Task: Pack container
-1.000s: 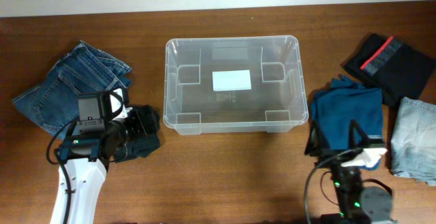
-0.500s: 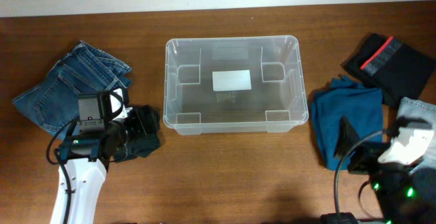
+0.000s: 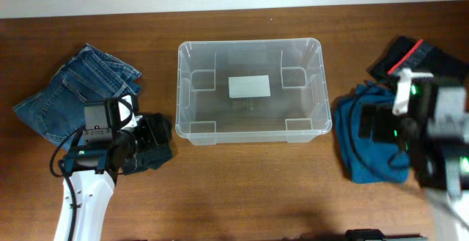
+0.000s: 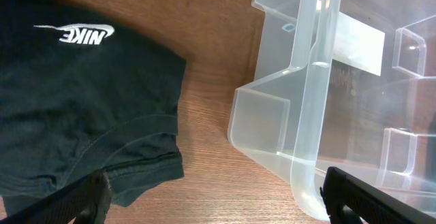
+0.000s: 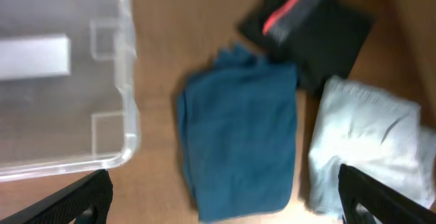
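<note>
The container (image 3: 249,137) is a clear plastic bin at the table's middle, holding only a white label (image 3: 249,87); it also shows in the left wrist view (image 4: 306,115) and the right wrist view (image 5: 126,81). My left gripper (image 4: 218,207) is open and empty, low over the table between a black Nike garment (image 4: 75,101) and the bin's near left corner. My right gripper (image 5: 225,203) is open and empty, held high above a teal cloth (image 5: 238,135). In the overhead view the right arm (image 3: 381,127) covers part of that cloth (image 3: 366,160).
Folded blue jeans (image 3: 73,94) lie at the far left behind the black Nike garment (image 3: 150,153). A black garment with a red stripe (image 3: 418,58) lies at the back right. A pale grey garment (image 5: 361,135) lies right of the teal cloth.
My right arm has risen from the front edge and moved back over the teal cloth and the right-hand clothes. The left arm has not moved.
</note>
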Action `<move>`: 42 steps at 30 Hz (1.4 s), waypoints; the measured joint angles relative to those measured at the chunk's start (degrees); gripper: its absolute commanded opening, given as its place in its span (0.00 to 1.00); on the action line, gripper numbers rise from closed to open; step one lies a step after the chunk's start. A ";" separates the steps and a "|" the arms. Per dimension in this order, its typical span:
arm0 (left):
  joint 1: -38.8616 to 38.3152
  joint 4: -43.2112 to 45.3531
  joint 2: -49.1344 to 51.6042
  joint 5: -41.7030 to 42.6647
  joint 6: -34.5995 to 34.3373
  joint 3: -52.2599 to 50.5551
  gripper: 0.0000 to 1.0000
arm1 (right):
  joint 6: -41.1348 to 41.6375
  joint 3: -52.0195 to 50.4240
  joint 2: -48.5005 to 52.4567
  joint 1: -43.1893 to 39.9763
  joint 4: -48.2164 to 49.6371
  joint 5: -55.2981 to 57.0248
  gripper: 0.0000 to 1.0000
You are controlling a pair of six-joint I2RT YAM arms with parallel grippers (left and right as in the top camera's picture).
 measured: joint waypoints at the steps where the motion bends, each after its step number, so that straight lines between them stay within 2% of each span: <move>1: 0.00 0.02 0.00 -0.02 0.00 0.00 0.99 | -0.13 0.04 2.43 -1.73 -0.61 -1.20 0.98; 8: 0.00 0.00 0.00 -0.02 0.00 0.00 0.99 | 0.37 0.24 11.96 -13.29 -2.78 -5.22 0.98; 17: 0.00 0.02 0.00 -0.02 0.00 0.00 0.99 | 1.36 0.98 13.88 -23.61 0.79 -6.01 0.98; 22: 0.00 0.00 -0.02 -0.02 0.00 0.00 1.00 | 4.83 0.98 17.46 -29.00 2.25 -5.60 0.98; 33: 0.00 0.02 0.00 -0.02 0.00 0.00 0.99 | 9.73 0.98 27.41 -31.50 2.16 0.96 0.98; 38: 0.00 0.00 0.00 -0.02 0.00 0.00 0.99 | 12.35 0.98 28.06 -32.61 0.63 1.88 0.98; 42: 0.00 0.02 0.00 -0.02 0.00 0.00 0.99 | 15.28 0.98 27.26 -37.68 -0.44 2.01 0.99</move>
